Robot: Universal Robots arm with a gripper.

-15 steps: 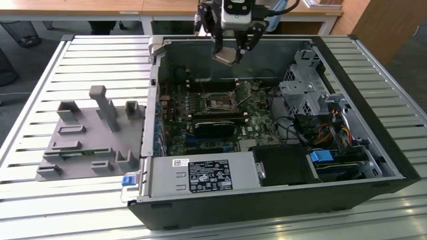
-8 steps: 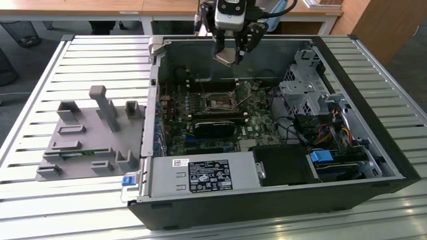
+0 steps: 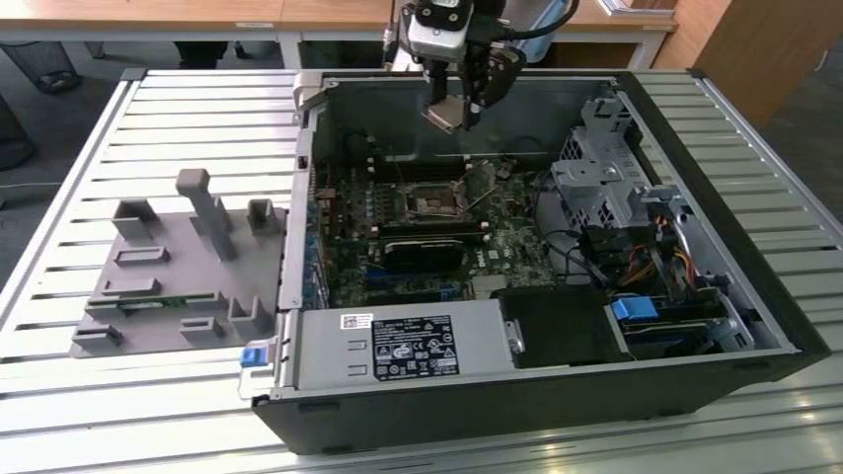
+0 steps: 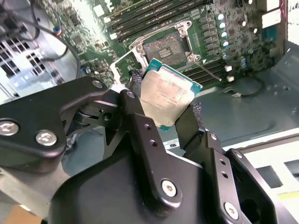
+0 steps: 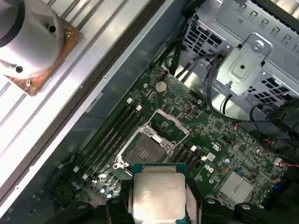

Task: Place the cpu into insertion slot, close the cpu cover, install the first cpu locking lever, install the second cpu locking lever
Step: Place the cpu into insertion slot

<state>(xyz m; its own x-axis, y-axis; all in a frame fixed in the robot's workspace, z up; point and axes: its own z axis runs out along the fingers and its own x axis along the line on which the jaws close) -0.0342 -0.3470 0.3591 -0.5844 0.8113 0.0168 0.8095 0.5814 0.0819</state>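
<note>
Above the far wall of an open computer case [image 3: 527, 415], at twelve o'clock in the exterior view, the gripper [image 3: 455, 111] hangs closed on the cpu [image 3: 444, 118]. The chip is tilted with one corner hanging lowest, and its face is hard to make out. The insertion slot [image 3: 431, 200] lies on the green board, toward six o'clock from the chip and well apart from it. A grey moulded holder [image 3: 172, 286] rests on the slatted tabletop [image 3: 158, 99] at nine o'clock of the case.

In the second wrist view, two black fingers [image 4: 140, 121] pinch opposite edges of the cpu [image 4: 169, 95], and one finger hides its near corner. Its dull metal face is turned toward the camera. Being square, it has no long axis. Beyond it the insertion slot [image 4: 166, 49] is bare, with the cpu cover [image 4: 125, 65] swung open beside it.

In the first wrist view, the picture's border cuts off the near edge of the cpu [image 5: 156, 196]. The insertion slot [image 5: 145, 151] sits just past it, and the cpu cover [image 5: 167, 125] stands raised.
</note>
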